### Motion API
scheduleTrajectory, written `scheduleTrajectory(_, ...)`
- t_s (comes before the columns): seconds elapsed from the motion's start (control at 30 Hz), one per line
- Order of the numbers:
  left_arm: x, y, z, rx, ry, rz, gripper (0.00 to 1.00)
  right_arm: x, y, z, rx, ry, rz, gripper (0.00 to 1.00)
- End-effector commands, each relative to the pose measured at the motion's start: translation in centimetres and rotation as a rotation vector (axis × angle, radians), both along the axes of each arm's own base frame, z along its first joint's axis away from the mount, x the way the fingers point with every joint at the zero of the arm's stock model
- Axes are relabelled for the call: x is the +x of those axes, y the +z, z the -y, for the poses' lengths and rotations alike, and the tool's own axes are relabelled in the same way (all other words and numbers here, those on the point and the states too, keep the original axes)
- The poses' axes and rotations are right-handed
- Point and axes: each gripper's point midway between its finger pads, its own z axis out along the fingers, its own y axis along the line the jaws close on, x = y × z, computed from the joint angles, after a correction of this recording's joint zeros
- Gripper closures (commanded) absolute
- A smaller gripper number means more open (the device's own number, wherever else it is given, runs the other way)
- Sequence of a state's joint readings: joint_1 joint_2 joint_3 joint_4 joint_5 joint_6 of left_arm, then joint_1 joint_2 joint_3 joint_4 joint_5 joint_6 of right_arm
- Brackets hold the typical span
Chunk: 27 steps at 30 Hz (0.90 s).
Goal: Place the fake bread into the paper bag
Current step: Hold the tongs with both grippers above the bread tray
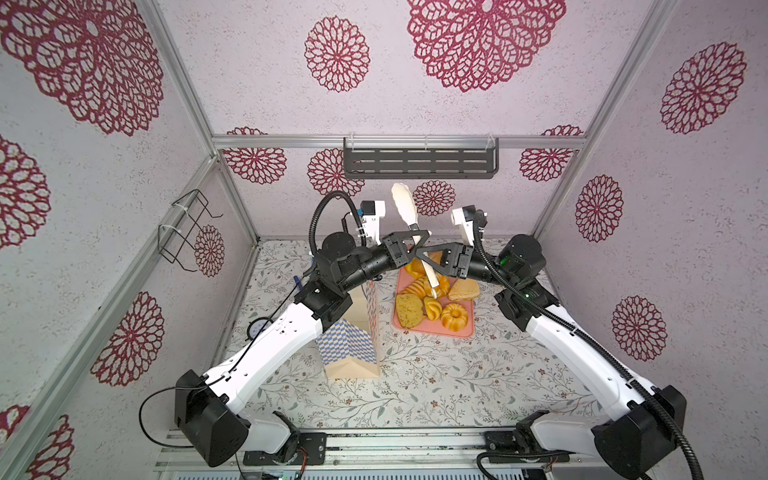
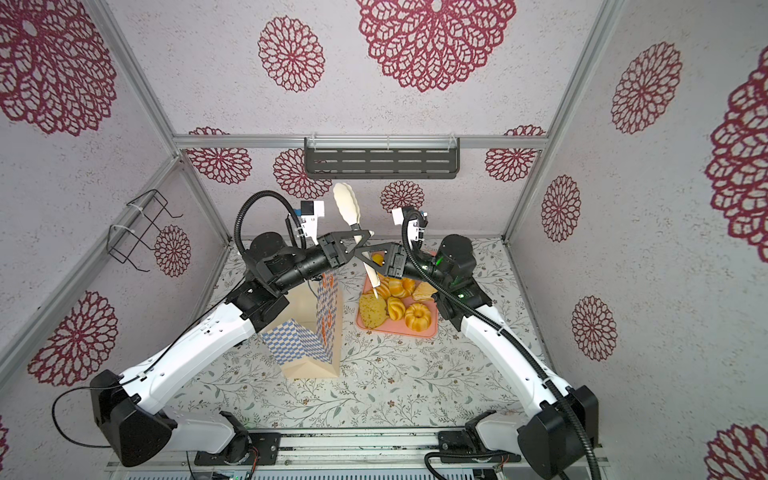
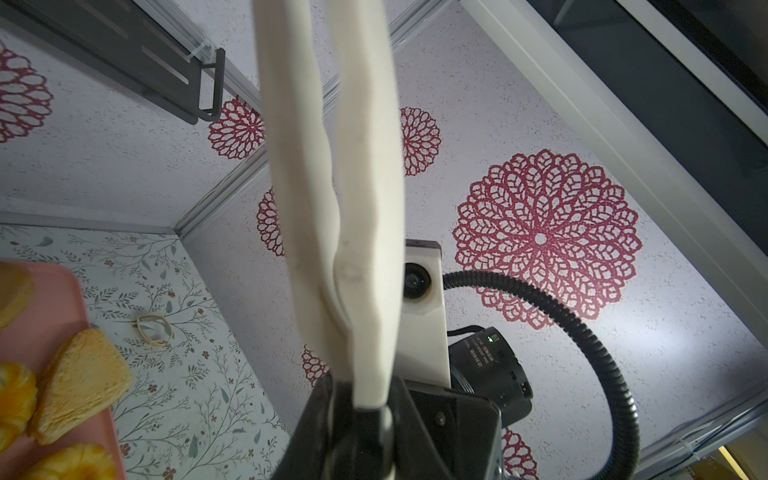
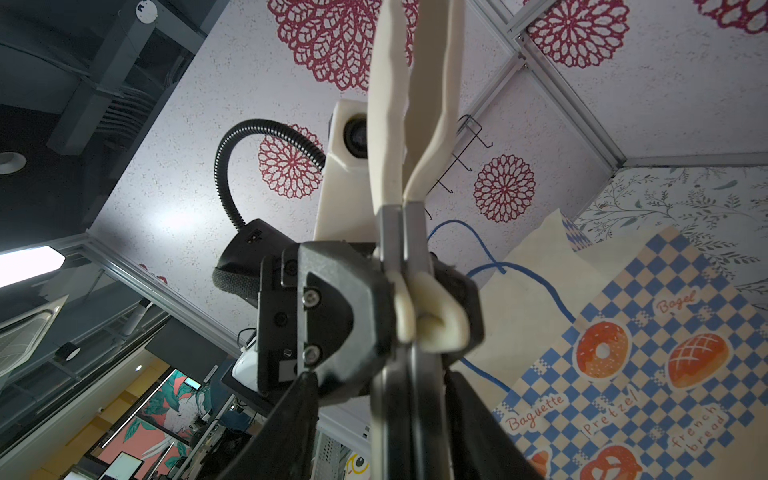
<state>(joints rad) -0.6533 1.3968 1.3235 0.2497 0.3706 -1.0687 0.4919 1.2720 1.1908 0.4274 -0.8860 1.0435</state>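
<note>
Nearest, two white-and-black robot arms (image 1: 274,345) rise from a metal rail (image 1: 415,446) at the tabletop's near edge. Past them, a tall cream paper bag with blue-and-white checkered sides (image 1: 349,345) (image 4: 644,332) stands upright left of the tabletop's middle. In the right wrist view its side reads "Bagel", "Baguette", "Pretzel" and "french bread" beside printed pastries. In both top views the left arm hides its mouth.

Just beside the bag, toward the far edge, a flat pink plastic tray (image 1: 432,332) holds the golden-yellow fake bread (image 1: 432,309) — ridged rolls, a ring bun, a green-speckled slice, a triangular sandwich. The grippers cover the farthest pieces.

Above the tray, the left gripper (image 1: 415,243) is clamped on long cream-coloured tongs (image 1: 405,203), tilted with their spread ends upward. The right gripper (image 1: 424,257) has its jaws narrow on either side of the tongs' lower shaft — a gap shows on one side.

The tabletop (image 1: 457,374) has a pale leaf-and-flower print. The walls are pale with crimson rosettes, and a dark slotted shelf (image 1: 419,164) hangs on the back one.
</note>
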Motion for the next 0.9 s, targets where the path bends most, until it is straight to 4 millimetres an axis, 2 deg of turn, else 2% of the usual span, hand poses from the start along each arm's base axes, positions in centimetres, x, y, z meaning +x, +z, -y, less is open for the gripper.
scheduleTrajectory(0.0, -1.1, 2.9, -1.1, -0.072, -0.001, 0.060, 1.00, -1.5, 1.6, 0.6, 0.013, 0.001, 0.077, 0.49)
scheduleTrajectory(0.1, -1.0, 2.7, -0.9, -0.072, -0.007, 0.058, 1.00, -1.4, 1.2, 0.5, 0.006, 0.010, 0.066, 0.51)
scheduleTrajectory(0.43, -1.0, 2.6, -0.8, -0.082, -0.017, 0.052, 1.00, -1.3, 0.6, 0.4, -0.015, 0.012, 0.055, 0.76)
scheduleTrajectory(0.47, -1.0, 2.6, -0.8, -0.077, -0.015, 0.052, 0.96, -1.3, 0.5, 0.4, -0.019, 0.008, 0.055, 0.79)
scheduleTrajectory(0.6, -1.2, 2.5, -1.0, -0.073, -0.013, 0.052, 0.57, -1.3, 0.8, 1.0, -0.019, -0.016, 0.062, 0.86)
scheduleTrajectory(0.63, -1.2, 2.5, -1.1, -0.073, -0.013, 0.053, 0.52, -1.2, 1.0, 1.2, -0.015, -0.028, 0.066, 0.87)
scheduleTrajectory(0.73, -1.2, 2.4, -1.1, -0.078, -0.016, 0.049, 0.43, -1.0, 1.6, 1.8, -0.004, -0.055, 0.078, 0.88)
scheduleTrajectory(0.87, -1.4, 2.2, -0.8, -0.083, -0.039, 0.047, 0.42, -0.9, 2.3, 2.4, 0.007, -0.071, 0.087, 0.89)
